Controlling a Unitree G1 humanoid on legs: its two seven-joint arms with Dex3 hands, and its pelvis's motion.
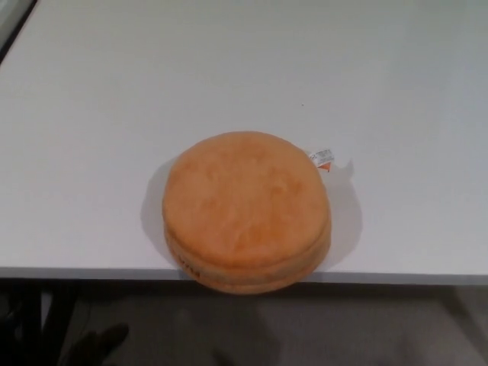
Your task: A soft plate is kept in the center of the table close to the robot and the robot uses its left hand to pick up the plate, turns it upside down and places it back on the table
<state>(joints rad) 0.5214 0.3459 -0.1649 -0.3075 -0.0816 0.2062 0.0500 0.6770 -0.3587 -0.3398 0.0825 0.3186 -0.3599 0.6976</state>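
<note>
The soft plate [245, 207] is a round orange cushion-like disc with a seam around its side. It lies flat on the white table [229, 69], at the middle of the front edge, with its near rim slightly over that edge. A small white and red tag [322, 158] sticks out at its upper right. My left hand [97, 345] shows only as a dim black shape at the bottom left, below the table edge and well apart from the plate. Nothing is in it that I can see. My right hand does not show.
The table's front edge [396, 277] runs across the lower part of the head view, with dark floor below it. A dark strip marks the table's far left corner [11, 23].
</note>
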